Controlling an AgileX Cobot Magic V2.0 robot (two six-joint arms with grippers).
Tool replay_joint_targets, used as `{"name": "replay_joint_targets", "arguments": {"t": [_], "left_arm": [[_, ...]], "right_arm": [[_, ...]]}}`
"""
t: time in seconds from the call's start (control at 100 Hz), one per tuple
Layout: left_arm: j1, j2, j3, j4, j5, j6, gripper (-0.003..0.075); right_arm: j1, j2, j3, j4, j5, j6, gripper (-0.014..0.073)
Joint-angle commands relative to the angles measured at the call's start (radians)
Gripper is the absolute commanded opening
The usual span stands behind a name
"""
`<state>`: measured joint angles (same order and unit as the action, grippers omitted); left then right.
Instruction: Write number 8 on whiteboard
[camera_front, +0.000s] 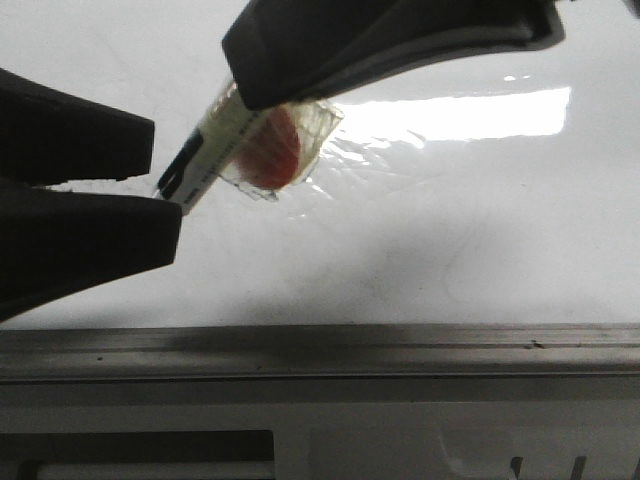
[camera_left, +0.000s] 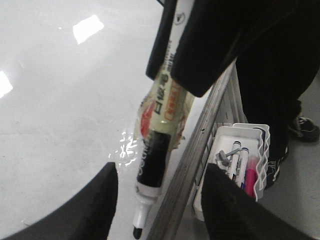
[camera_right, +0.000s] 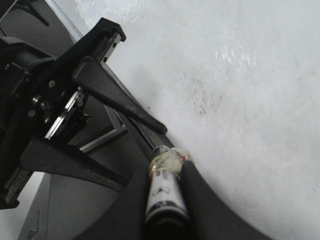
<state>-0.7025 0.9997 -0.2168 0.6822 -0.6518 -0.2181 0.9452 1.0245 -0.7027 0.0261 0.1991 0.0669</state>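
The right hand (camera_right: 165, 187) is clenched on a marker pen (camera_left: 155, 150), its dark fingers pressed on either side of the barrel. The pen slants over the whiteboard (camera_left: 60, 100) with its black tip pointing down toward the board's surface near the grey metal rim (camera_front: 320, 345) — whether the tip actually touches the board is hard to tell. Crinkled clear tape with a red patch is wrapped around the middle of the pen (camera_front: 285, 150).

The left hand (camera_front: 165, 190) is spread wide, grasping nothing; in the front view the pen's black end sits in the gap between its two dark fingers (camera_front: 80, 140), apart from both.

No black line of the number 8 can be made out on the glossy white surface, only faint grey smudges (camera_right: 197, 95) and bright reflections.

Beyond the rim, off the board, a white slotted basket (camera_left: 265, 137) holds several pens, one of them pink (camera_left: 251, 172).
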Motion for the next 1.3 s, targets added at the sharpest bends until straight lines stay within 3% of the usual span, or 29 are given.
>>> {"name": "replay_joint_targets", "arguments": {"t": [0.0,0.13,0.28,0.61,0.88,1.11,1.29], "left_arm": [[-0.004,-0.034,-0.021,-0.041,-0.034,-0.053,0.0371],[-0.004,-0.114,-0.01,-0.127,0.027,-0.136,0.0371],[-0.002,-0.236,-0.01,-0.278,0.12,-0.136,0.0371],[-0.002,-0.3,-0.01,-0.286,0.196,-0.138,0.0371],[-0.002,-0.3,-0.01,-0.29,0.192,-0.138,0.0371],[-0.002,-0.3,-0.01,-0.29,0.192,-0.138,0.0371],[-0.002,-0.3,-0.01,-0.29,0.192,-0.138,0.0371]], "right_arm": [[-0.011,-0.011,-0.033,-0.012,-0.055,-0.006,-0.0062],[-0.058,-0.011,-0.069,0.0,-0.012,-0.002,-0.0062],[-0.15,-0.011,-0.169,0.0,0.072,0.001,-0.0062],[-0.323,0.054,-0.364,0.0,0.201,0.001,-0.0062],[-0.33,0.169,-0.383,-0.004,0.269,0.001,-0.0062],[-0.33,0.116,-0.383,-0.101,0.484,0.001,-0.0062],[-0.325,0.118,-0.381,-0.038,0.504,-0.004,-0.0063]]}}
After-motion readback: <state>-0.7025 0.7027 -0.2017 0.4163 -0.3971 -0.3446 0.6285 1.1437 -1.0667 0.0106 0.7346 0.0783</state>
